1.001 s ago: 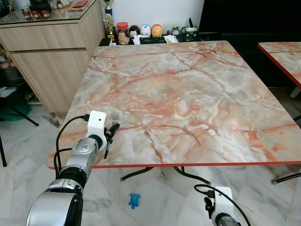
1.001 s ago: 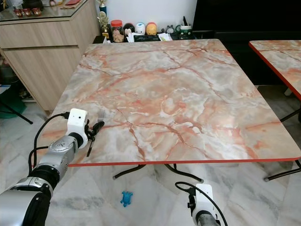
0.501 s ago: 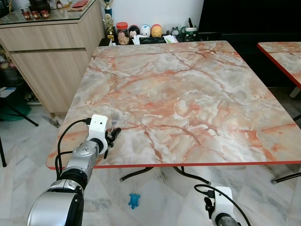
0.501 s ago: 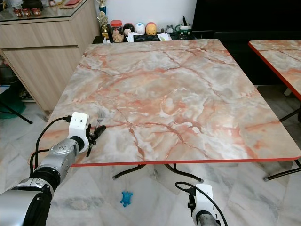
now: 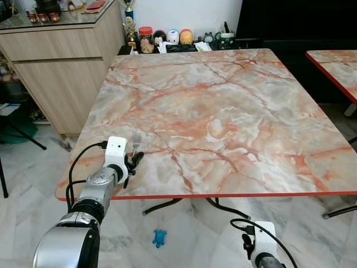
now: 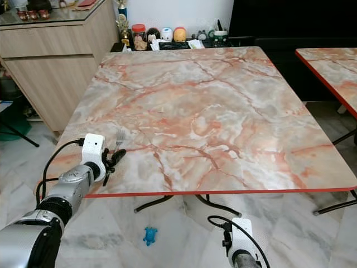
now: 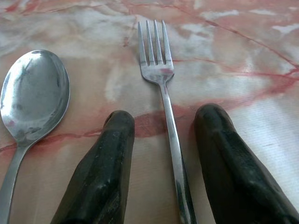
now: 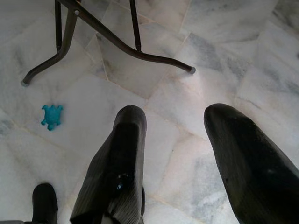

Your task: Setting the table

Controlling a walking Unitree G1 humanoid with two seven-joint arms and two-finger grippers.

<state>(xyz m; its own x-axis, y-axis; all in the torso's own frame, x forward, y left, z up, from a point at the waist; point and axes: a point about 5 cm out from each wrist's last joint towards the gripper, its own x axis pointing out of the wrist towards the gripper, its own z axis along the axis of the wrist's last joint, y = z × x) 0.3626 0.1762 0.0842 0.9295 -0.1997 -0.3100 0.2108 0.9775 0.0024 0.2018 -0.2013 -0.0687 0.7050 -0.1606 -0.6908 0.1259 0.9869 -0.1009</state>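
Note:
A silver fork (image 7: 161, 74) lies flat on the marble table (image 5: 223, 111) near its front left corner, tines pointing away from me. A silver spoon (image 7: 32, 95) lies on the table beside it. My left gripper (image 5: 134, 160) is low over the fork's handle and open, with one black finger (image 7: 110, 154) on each side of the handle and not closed on it. The fork's tines (image 5: 136, 139) show just beyond the gripper. My right gripper (image 8: 175, 112) hangs open below the table, over the floor.
A wooden cabinet (image 5: 61, 61) stands to the left. Jars and small items (image 5: 167, 38) line the table's far edge. A second table (image 5: 334, 61) is at the right. A blue turtle toy (image 5: 159, 238) and the table's legs (image 8: 117, 44) are on the floor.
My left gripper has sunk a little and drawn slightly back toward the table's front edge. The fork lies in the same spot. The right arm has not moved.

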